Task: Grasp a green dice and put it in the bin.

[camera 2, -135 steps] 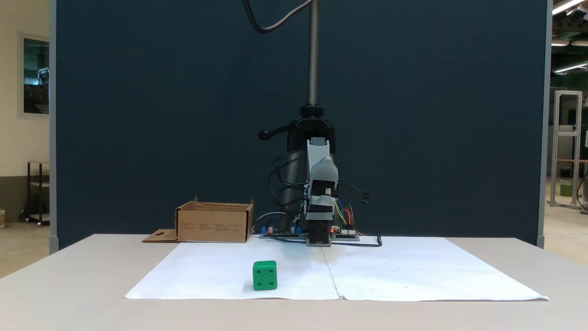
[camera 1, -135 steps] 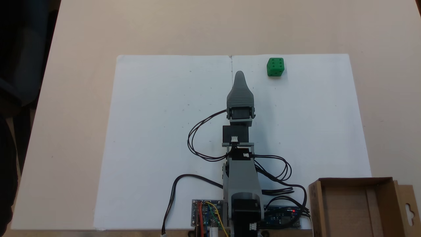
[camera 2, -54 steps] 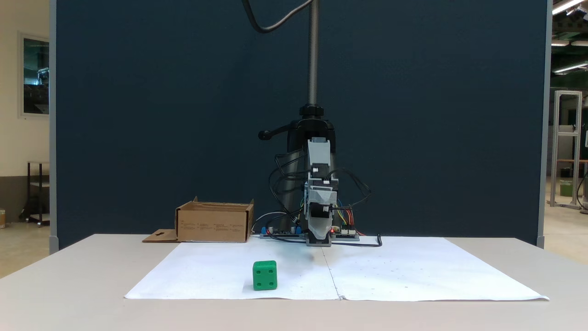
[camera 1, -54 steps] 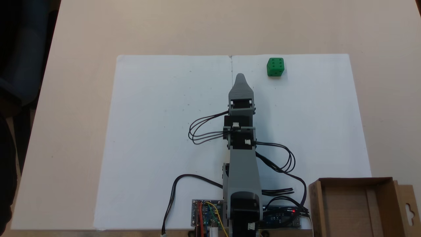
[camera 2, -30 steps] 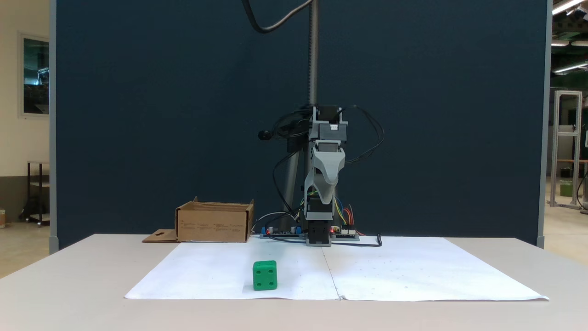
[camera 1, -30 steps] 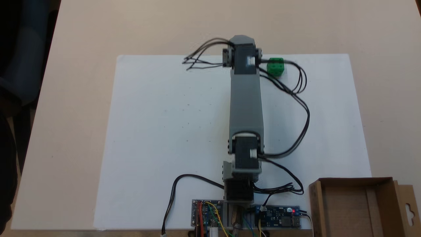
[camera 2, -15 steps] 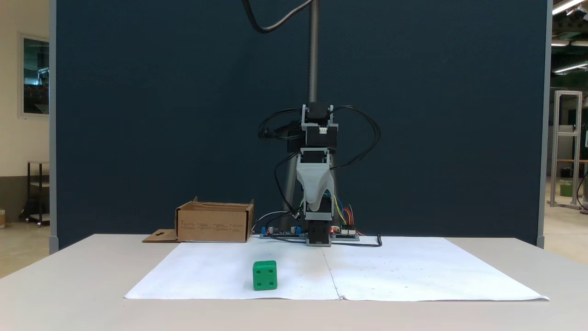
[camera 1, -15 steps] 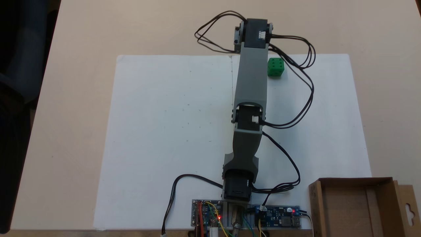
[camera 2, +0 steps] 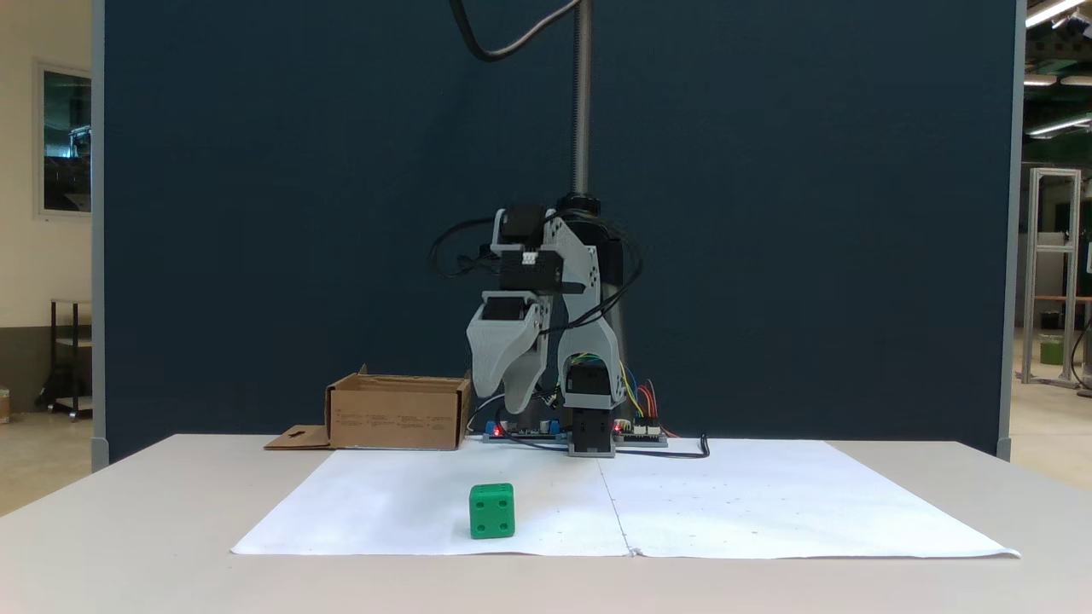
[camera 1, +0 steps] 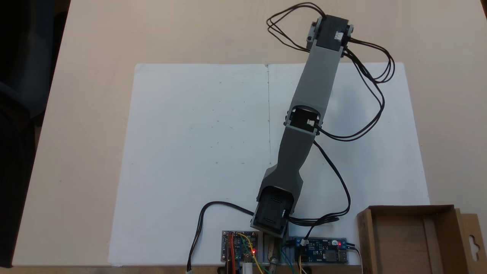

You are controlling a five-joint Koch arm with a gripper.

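Seen in a fixed view from the front, the small bright green plastic dice [camera 2: 491,511] lies below the grey plastic gripper [camera 2: 515,402] and slightly to its left, nearer the camera and well apart from it. The gripper hangs tip-down in the air, clear of the table; its jaws overlap from this angle, so it cannot be told whether they are apart or together, and nothing is seen between them.

The dice is a cube with rounded edges and recessed round pips. The face turned to the camera shows four. It rests flat on the white sheet of paper [camera 2: 768,512], close to the sheet's near edge.

From left to right in the same view: the shallow brown cardboard bin [camera 2: 397,422] stands left of the gripper and behind it, on the beige table [camera 2: 128,512], with its side flap [camera 2: 294,439] lying flat on the outer side. Next comes the dice, then the gripper, then the arm's base.

In the fixed view from above, the grey arm [camera 1: 319,83] reaches diagonally to the upper right, and the bin [camera 1: 407,208] sits at lower right, its flap [camera 1: 471,239] bearing a keyhole-shaped slot.
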